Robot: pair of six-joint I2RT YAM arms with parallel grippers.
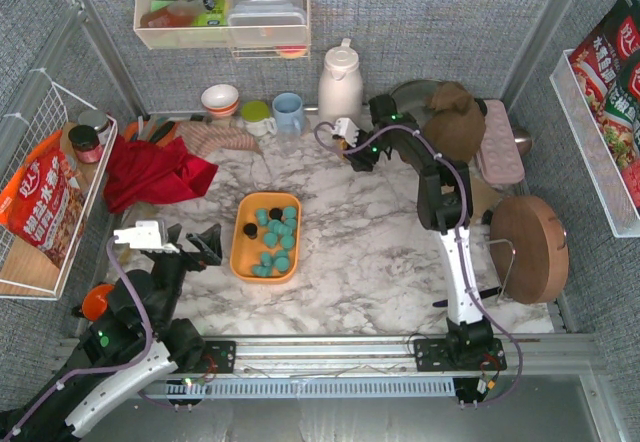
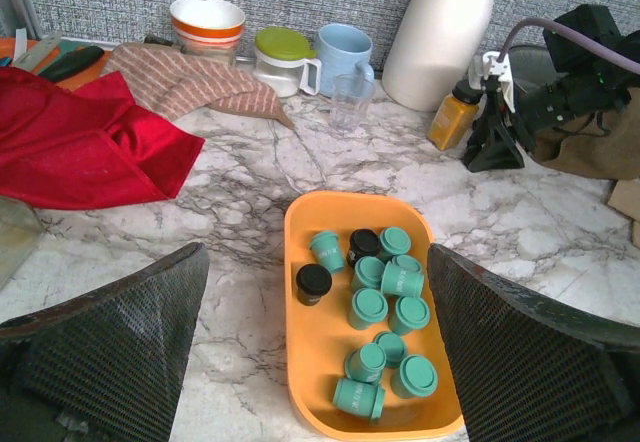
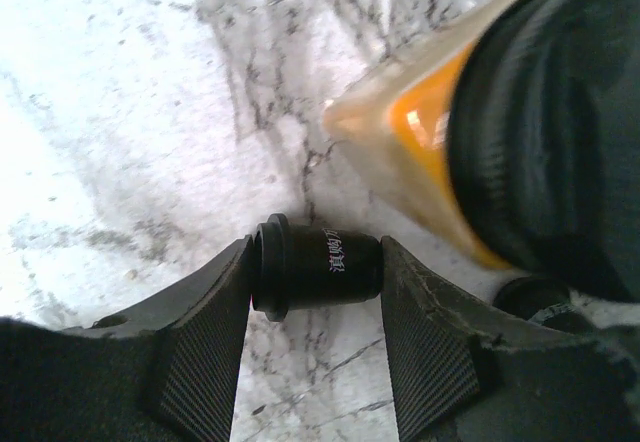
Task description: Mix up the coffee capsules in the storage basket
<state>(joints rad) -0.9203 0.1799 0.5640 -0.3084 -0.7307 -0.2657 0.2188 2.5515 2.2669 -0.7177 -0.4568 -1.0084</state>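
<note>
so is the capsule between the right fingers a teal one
No, the capsule between the jaws of the right gripper is black, with white lettering on its side.

A kitchen counter is being staged inside a robot test cell. A white thermos jug (image 1: 340, 82), a striped bowl (image 1: 220, 97), a blue mug (image 1: 288, 112) and a green-lidded cup (image 1: 256, 114) are standing along the back of a marble-patterned tabletop (image 1: 370, 252). A round wooden board (image 1: 530, 247) is standing at the right. Teal and black coffee capsules (image 1: 275, 232) are lying in an orange storage basket (image 1: 236, 247). A clear shelf bin (image 1: 225, 12) and a white wire rack (image 1: 88, 207) holding a snack bag (image 1: 45, 207) are hanging on the walls. Grey fabric panels (image 1: 430, 32) in an aluminium frame (image 1: 340, 347) are enclosing everything, and two robot arms (image 1: 460, 262) are sitting bolted at the near edge.
</note>
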